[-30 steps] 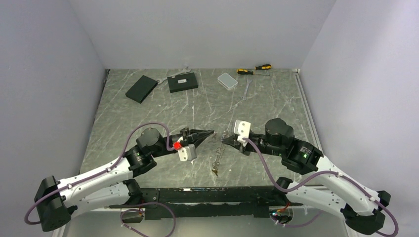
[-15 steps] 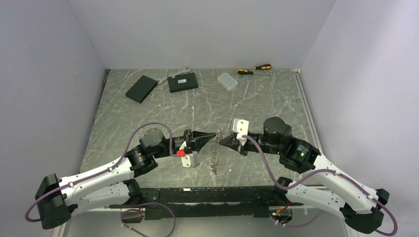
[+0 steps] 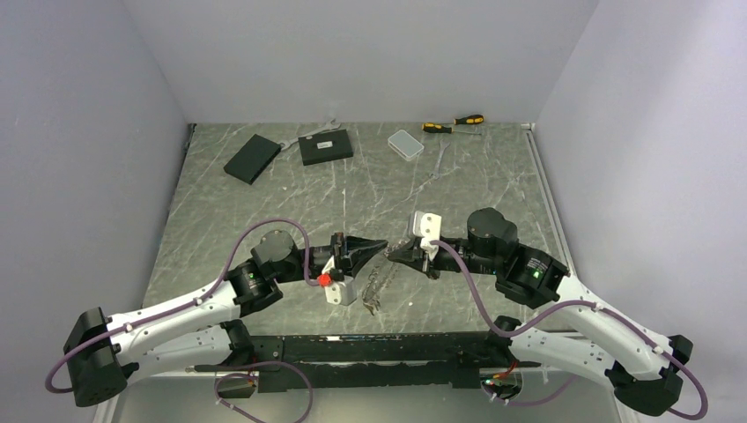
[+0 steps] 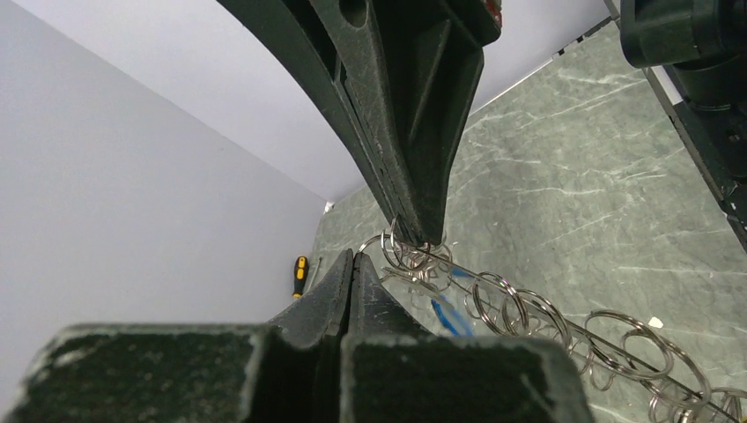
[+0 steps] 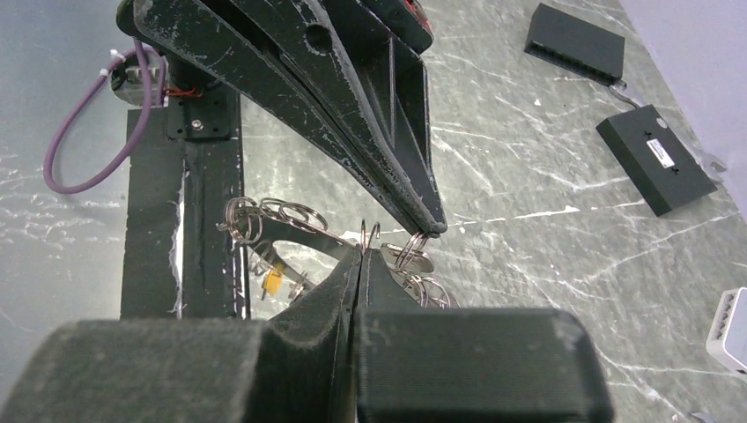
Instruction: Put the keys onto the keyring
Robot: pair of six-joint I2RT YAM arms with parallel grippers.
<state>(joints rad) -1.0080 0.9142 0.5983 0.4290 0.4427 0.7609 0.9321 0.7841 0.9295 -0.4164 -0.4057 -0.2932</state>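
- My left gripper (image 3: pixel 380 242) is closed, its two fingers pressed flat together with no gap between them
- My right gripper (image 3: pixel 391 255) is closed the same way, and its tip meets the left tip nose to nose above the near middle of the table (image 3: pixel 264 211)
- The keyring (image 3: pixel 377 280) is a long flat metal strip with small wire rings along its edges; its upper end is pinched at both tips, and the rest hangs down from there towards the table's near edge
- In the right wrist view one ring stands up out of my right fingertips (image 5: pixel 374 264), and another ring sits under the left tip
- The keys (image 3: pixel 370 306) dangle at the low end of the strip, too small to count from above
- A blue tag (image 4: pixel 449 314) shows among the rings in the left wrist view, and a yellow tag (image 5: pixel 273 280) in the right wrist view
- Well apart, along the far edge, lie two black boxes (image 3: pixel 252 158), a clear plastic box (image 3: pixel 405 143) and the screwdrivers (image 3: pixel 454 123)
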